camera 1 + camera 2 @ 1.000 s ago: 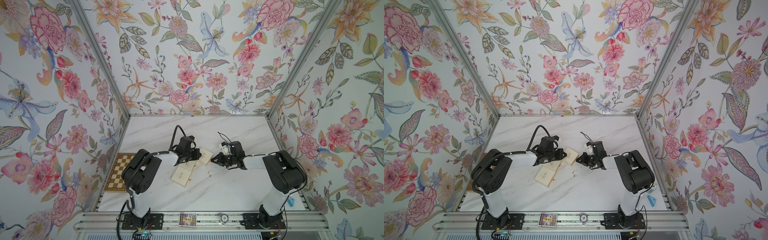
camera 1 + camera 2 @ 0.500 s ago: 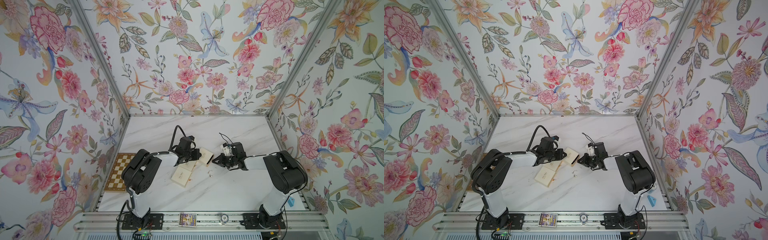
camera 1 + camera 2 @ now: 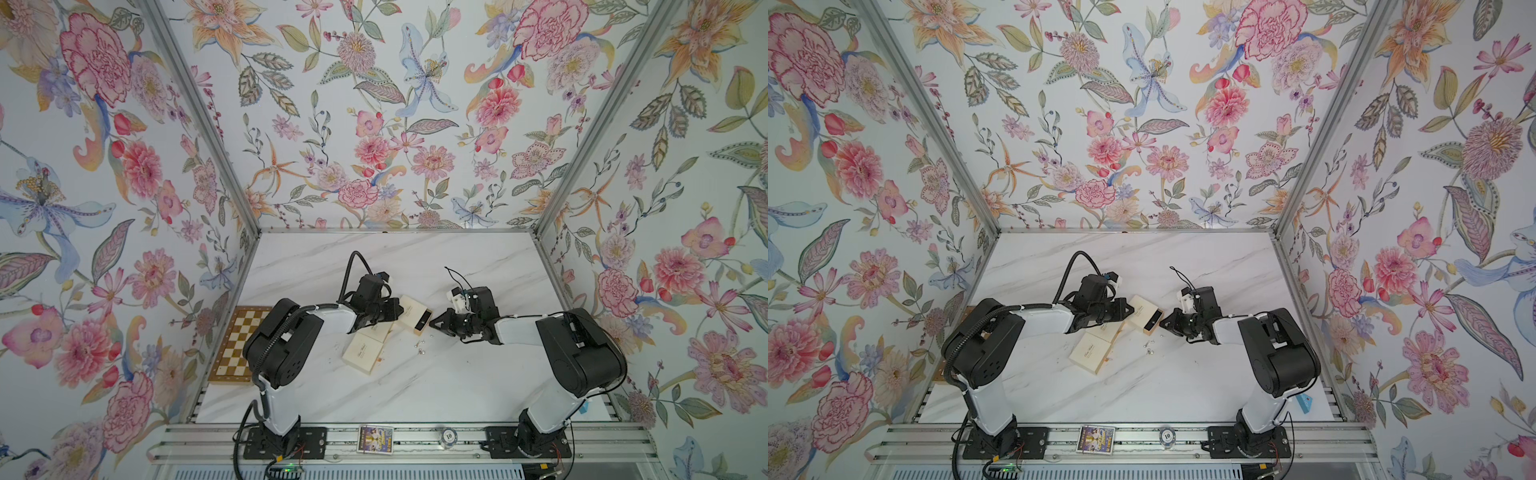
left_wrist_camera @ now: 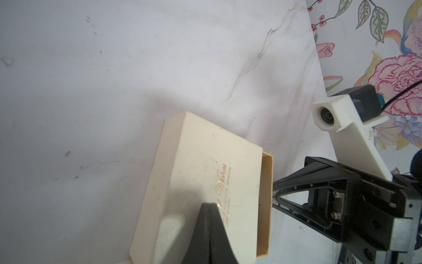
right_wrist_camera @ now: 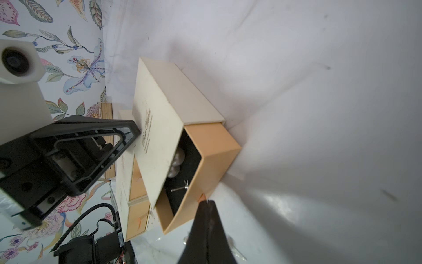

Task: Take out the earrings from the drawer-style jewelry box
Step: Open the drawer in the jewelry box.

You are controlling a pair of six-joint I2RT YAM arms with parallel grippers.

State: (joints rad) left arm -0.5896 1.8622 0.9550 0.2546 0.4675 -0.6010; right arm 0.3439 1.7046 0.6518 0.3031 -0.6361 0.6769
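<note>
The earrings (image 5: pixel 177 160), pearly beads and a pin, now lie exposed in the drawer (image 5: pixel 212 146). It has slid partway out of its cream sleeve (image 5: pixel 159 109) within the last second, so picking can likely begin. They sit just inside the drawer's outer end, where the right gripper (image 5: pixel 206 203) is pinched shut on the pull tab (image 5: pixel 202 196). The left gripper (image 4: pixel 209 205), closed and empty, presses the sleeve over the drawer.

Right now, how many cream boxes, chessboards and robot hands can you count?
Cream jewelry boxes: 3
Chessboard: 1
Robot hands: 2 (left hand, right hand)
Total: 6
</note>
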